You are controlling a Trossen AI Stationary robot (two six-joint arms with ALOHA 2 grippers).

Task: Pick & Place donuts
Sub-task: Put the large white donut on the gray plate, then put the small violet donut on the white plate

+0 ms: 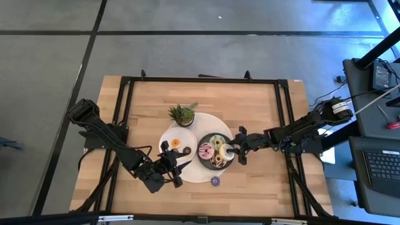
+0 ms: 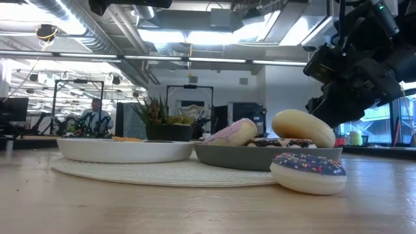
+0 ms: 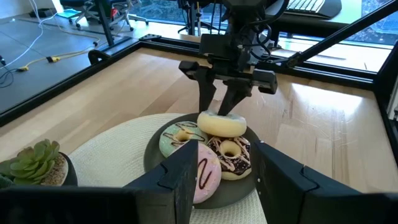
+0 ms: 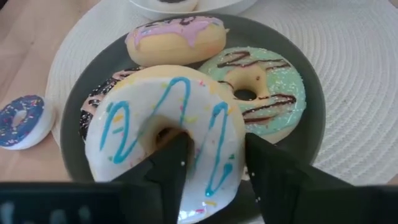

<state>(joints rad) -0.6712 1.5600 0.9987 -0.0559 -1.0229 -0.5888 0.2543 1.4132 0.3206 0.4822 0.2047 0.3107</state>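
The right gripper (image 1: 232, 150) reaches in over the right edge of the dark grey plate (image 1: 202, 160), its fingers closed on the rim of a white-iced donut (image 4: 165, 134) with blue zigzag icing — one finger passes through the hole, the other sits outside the ring. From the left wrist view this donut (image 3: 221, 123) is tilted and rests on top of the others in the plate. Under and beside it lie a green-iced donut (image 4: 255, 90) with chocolate drizzle, a pink-iced donut (image 4: 175, 39) and a chocolate-sprinkled donut (image 3: 229, 154), all inside the grey plate. A small purple-iced donut (image 1: 215, 181) sits on the bare table just off the woven mat (image 1: 192, 177), near the grey plate. A small orange donut (image 1: 175, 143) lies in the white plate (image 1: 167, 137), with a potted plant (image 1: 182, 114) beside that plate. The left gripper (image 1: 179, 173) hangs over the mat's near-left edge, fingers spread and holding nothing.
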